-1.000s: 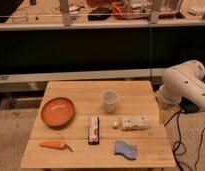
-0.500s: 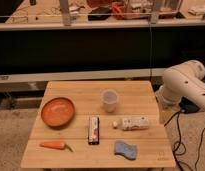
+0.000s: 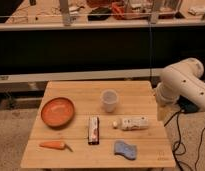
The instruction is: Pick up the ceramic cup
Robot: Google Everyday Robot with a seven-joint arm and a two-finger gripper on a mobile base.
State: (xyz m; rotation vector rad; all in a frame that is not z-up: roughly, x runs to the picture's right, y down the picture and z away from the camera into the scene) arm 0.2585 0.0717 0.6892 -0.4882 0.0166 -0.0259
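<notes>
Standing upright near the middle of the worktop (image 3: 76,156): the white cup (image 3: 109,100). Off at its 3 o'clock, well apart, at the worktop's right edge: the gripper (image 3: 160,108), open or closed impossible to tell. Orange bowl (image 3: 57,111) at 9 o'clock.

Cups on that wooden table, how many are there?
1. The white ceramic cup stands near the table's back middle, right of the orange bowl. The tool hangs by the table's right edge, apart from it. None seems hidden.
</notes>
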